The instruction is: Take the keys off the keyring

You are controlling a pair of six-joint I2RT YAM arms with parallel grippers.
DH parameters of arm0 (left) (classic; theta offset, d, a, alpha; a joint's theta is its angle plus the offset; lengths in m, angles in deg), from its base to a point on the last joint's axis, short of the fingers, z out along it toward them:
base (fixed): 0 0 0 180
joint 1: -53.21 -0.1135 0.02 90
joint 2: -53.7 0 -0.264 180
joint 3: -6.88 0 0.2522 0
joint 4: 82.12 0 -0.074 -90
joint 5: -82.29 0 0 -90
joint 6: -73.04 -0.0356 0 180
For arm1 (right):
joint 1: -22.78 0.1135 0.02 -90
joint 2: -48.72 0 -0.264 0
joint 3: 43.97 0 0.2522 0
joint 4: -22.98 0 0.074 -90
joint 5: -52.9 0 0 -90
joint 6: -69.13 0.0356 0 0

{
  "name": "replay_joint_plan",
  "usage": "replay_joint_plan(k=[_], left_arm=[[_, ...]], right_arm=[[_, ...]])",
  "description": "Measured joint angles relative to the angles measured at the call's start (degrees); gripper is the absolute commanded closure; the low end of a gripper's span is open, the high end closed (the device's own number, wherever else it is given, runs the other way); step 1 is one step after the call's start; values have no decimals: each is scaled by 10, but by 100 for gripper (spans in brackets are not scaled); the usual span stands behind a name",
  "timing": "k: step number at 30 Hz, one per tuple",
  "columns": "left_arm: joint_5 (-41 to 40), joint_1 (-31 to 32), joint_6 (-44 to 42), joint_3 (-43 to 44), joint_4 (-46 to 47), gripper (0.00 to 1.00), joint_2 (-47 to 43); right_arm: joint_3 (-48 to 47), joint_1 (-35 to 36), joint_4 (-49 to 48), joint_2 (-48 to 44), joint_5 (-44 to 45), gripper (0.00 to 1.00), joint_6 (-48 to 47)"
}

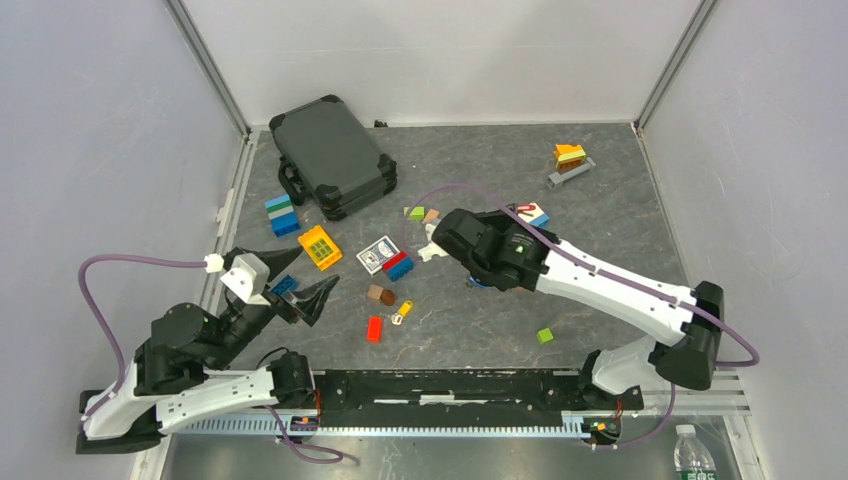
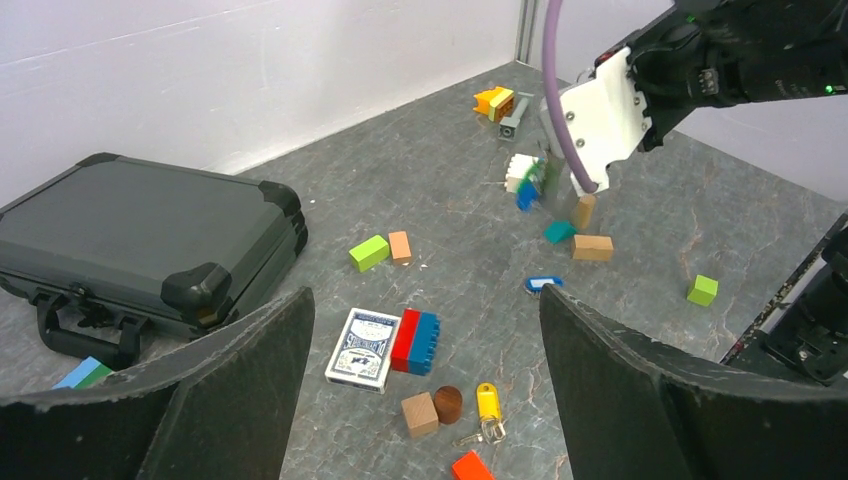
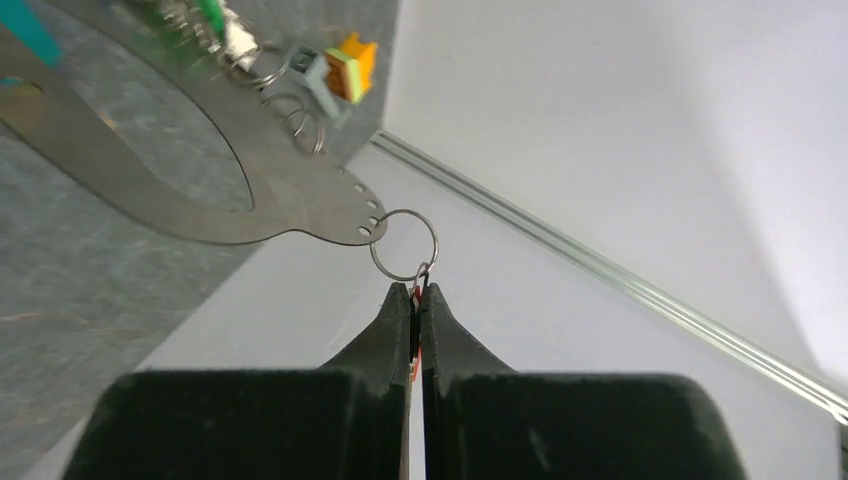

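From above: see the right gripper point(image 1: 437, 247) far out, the left gripper point(image 1: 308, 297) near its base, spread wide, holding nothing.

From the left wrist: see keys point(image 2: 527, 180) dangling under the right one, well ahead.

From the right wrist: pinched shut on what looks like a red key point(image 3: 414, 345); keyring point(image 3: 300, 210) stretching up and left from the tips.

Keyring point(image 3: 300, 208) cut off at left edge; keys point(image 2: 527, 186) blurred beneath right hand point(image 3: 417, 296).
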Motion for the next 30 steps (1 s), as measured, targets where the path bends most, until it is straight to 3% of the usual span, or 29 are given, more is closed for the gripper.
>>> replay_joint_plan(k=[7, 15, 18, 25, 30], left_arm=[[-4, 0, 0, -4, 7, 11, 12], [-4, 0, 0, -12, 18, 11, 17], [-4, 0, 0, -13, 18, 11, 17], [7, 0, 0, -16, 24, 12, 18], [33, 0, 0, -16, 37, 13, 23]], right_arm=[[61, 16, -131, -74, 32, 100, -133], [132, 57, -252, -155, -28, 100, -265], [144, 70, -280, -180, -88, 100, -288], [192, 81, -359, -285, -316, 100, -320], [206, 81, -375, -299, -438, 100, -326]])
